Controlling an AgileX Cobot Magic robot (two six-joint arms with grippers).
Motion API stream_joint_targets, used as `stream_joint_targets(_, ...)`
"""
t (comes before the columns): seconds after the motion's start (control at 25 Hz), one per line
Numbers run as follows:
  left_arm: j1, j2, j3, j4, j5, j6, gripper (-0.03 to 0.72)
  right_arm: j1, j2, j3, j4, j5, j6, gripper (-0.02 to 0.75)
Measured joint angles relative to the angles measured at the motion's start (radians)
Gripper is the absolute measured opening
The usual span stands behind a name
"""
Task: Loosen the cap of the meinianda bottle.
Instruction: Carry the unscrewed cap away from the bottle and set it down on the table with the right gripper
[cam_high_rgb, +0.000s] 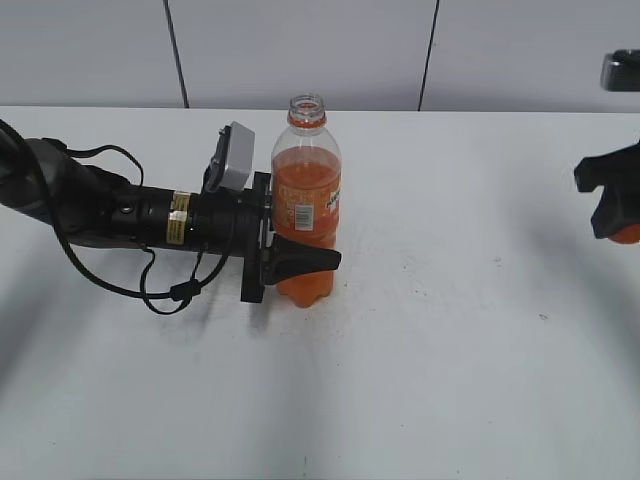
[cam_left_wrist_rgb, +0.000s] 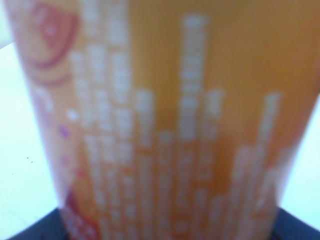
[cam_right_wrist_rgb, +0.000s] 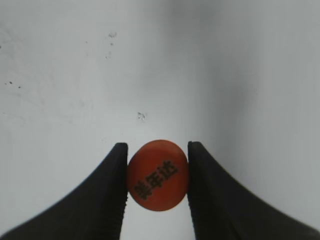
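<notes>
Meinianda bottle (cam_high_rgb: 306, 215) upright at frame centre on counter (cam_high_rgb: 450, 330), neck open, left tool (cam_high_rgb: 290, 258) clamped round label. Cap (cam_right_wrist_rgb: 158, 174) off, pinched in right tool (cam_right_wrist_rgb: 158, 176) at right edge. Bottle nearly full: heavy, thin-walled, squeezable; hold low, gently. Cap small, rigid, slippery.

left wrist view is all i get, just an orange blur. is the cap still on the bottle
Observer: No. The exterior view shows the bottle with a bare, open neck.
Operator: where's the cap then
Observer: In the right gripper; the right wrist view shows the cap pinched between its fingers.
Operator: and is my left holding anything
Observer: Yes, the left gripper is clamped around the bottle's middle, bottle upright on the table.
</notes>
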Motion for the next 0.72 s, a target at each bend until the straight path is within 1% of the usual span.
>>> stream_joint_targets(0.16, 0.000, 0.000, 0.000, 0.000, 0.000, -0.001, 0.396, -0.001, 0.030, 0.075, 0.000, -0.114, 0.014, 0.272)
stream_joint_targets(0.4, 0.000, 0.000, 0.000, 0.000, 0.000, -0.003, 0.396, -0.001, 0.162, 0.082, 0.000, -0.253, 0.019, 0.272)
stream_joint_targets(0.72, 0.000, 0.000, 0.000, 0.000, 0.000, -0.003, 0.396, -0.001, 0.273, 0.082, 0.028, -0.333, 0.019, 0.272)
